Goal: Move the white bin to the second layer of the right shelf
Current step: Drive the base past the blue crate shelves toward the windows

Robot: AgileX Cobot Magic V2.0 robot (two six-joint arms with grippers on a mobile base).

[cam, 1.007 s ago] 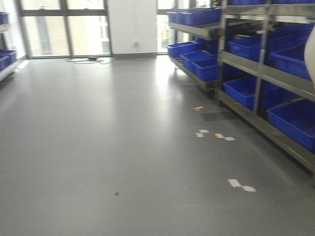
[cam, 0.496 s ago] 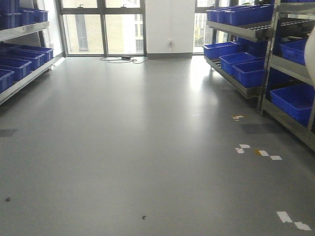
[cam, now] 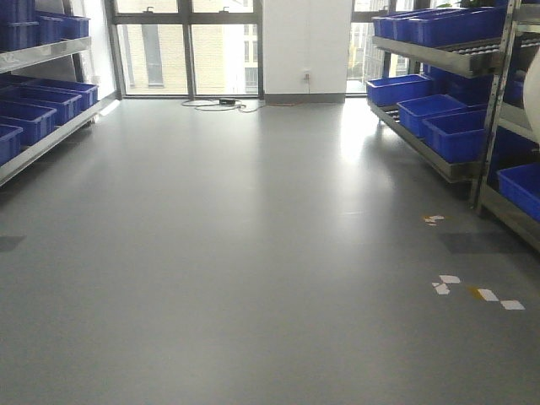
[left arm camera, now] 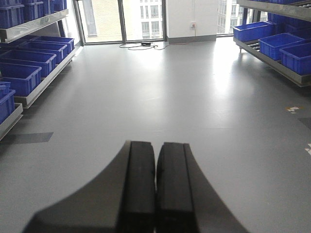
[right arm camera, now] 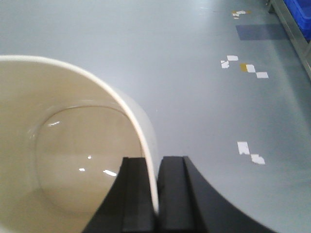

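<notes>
The white bin [right arm camera: 63, 141] fills the left half of the right wrist view, mouth toward the camera, hanging above the grey floor. My right gripper [right arm camera: 156, 162] is shut on its wall, one finger inside and one outside. A pale sliver of the bin [cam: 534, 97] also shows at the right edge of the front view. The right shelf [cam: 494, 101] is a steel rack along the right side. One upper level with rollers [cam: 460, 56] carries blue crates. My left gripper [left arm camera: 156, 145] is shut on nothing, held over bare floor.
Blue crates [cam: 451, 131] fill the right rack's lower levels. A second rack with blue crates [cam: 34, 118] runs along the left wall. White tape marks [cam: 477, 293] dot the floor near the right rack. A cable [cam: 215, 105] lies by the far windows.
The front view has swung left: the right rack slid toward the right edge and shrank, and the left rack came into view. The bin stays at the right edge.
</notes>
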